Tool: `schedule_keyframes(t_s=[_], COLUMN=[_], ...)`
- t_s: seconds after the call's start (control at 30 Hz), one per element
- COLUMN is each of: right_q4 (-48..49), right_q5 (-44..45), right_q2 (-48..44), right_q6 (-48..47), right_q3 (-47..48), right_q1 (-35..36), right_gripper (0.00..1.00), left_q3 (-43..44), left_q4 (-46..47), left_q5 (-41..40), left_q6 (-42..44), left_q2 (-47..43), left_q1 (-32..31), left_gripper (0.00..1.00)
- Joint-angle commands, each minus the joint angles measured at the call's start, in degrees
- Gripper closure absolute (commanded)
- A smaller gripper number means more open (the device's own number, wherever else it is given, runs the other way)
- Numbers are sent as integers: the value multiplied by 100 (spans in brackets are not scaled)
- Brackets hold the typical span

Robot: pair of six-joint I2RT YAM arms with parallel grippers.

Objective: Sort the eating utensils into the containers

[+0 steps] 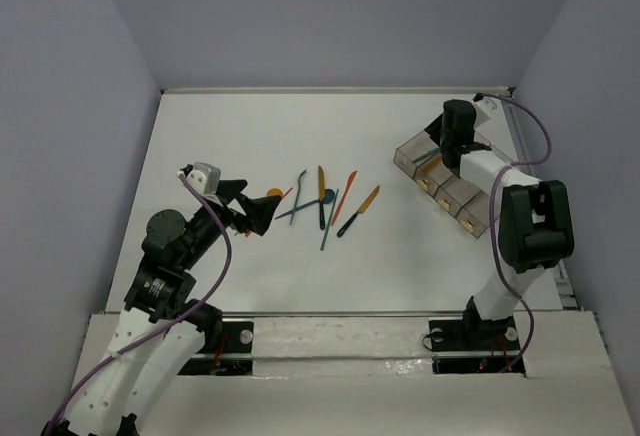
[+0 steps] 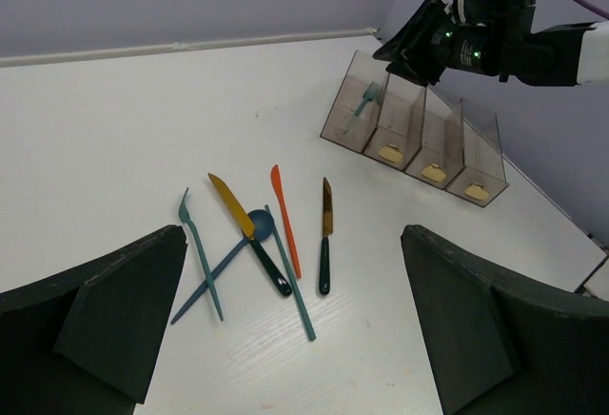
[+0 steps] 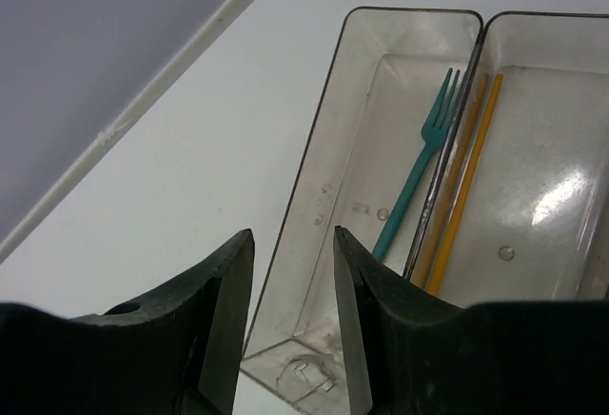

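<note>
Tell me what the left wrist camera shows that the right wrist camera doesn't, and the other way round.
Only the left wrist view: the loose utensils lying crossed on the table, all four bins of the clear tray, and the right claw hovering above its end bin. Only the right wrist view: a close look down into two bins, with an orange utensil in the second one. Both: the teal fork lying in the end bin.

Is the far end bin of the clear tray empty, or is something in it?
Not empty: a teal fork sits in the end bin, close to its divider wall.
</note>
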Motion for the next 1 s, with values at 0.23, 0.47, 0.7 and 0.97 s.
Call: schedule_keyframes(t_s=[0.23, 0.47, 0.7, 0.97], right_q4=[-206, -907, -1665, -1955], right_q5=[-301, -257, 6, -116], right_q2=[-383, 476, 1629, 2105], right_q6=[-1216, -1225, -1084, -864], right_q3=[373, 1215, 2394, 2746], right_q1=[2438, 3889, 4346, 4347], right_gripper=[59, 62, 63, 66], left_q3=[369, 563, 449, 396], left_q4=[-173, -770, -587, -463], left_q5=[-1574, -3695, -3081, -2553], left_q6=[-175, -948, -756, -650], left_q2=[-167, -404, -422, -439], left_q1=[36, 230, 230, 178], left_gripper=[1, 1, 1, 1])
